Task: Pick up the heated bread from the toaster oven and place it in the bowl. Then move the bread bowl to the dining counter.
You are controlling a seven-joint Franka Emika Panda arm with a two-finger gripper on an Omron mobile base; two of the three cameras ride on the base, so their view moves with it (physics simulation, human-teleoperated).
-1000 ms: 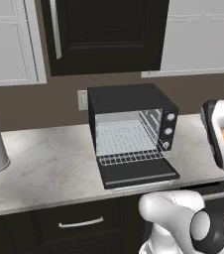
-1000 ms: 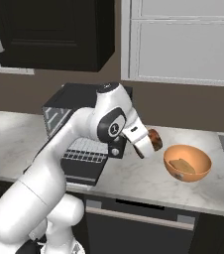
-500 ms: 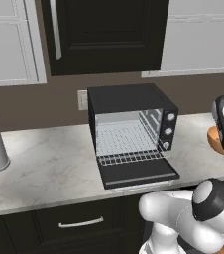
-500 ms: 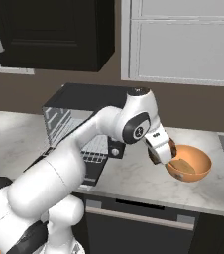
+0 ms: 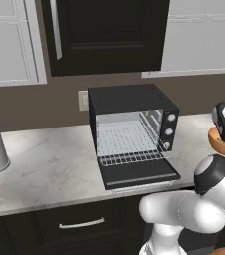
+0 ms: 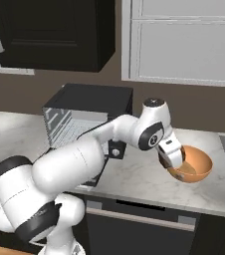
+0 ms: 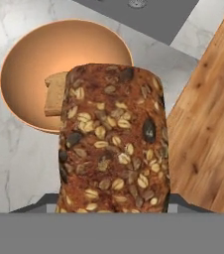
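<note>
Item: heated bread [image 7: 115, 144], dark seeded loaf piece, pinched upright in the claw [image 6: 170, 157], which over the last second has swung rightward from beside the toaster oven [image 5: 132, 132] to the near rim of the bowl [image 6: 196, 167]. Location: from the hand view the loaf hangs above the marble countertop [image 7: 20, 163], its upper end overlapping the bowl's near rim; the bowl's middle lies beyond it. Bowl contents: one pale slice [image 7: 55, 93] already lying inside. Toaster oven: door dropped open, wire rack bare. Status, as a judgement: transfer nearly complete; the carry has brought the bread to the bowl, but release is not yet done, and a short advance over the bowl's centre seems needed before the claw lets go. Carrying the bowl to the dining counter remains outstanding.
</note>
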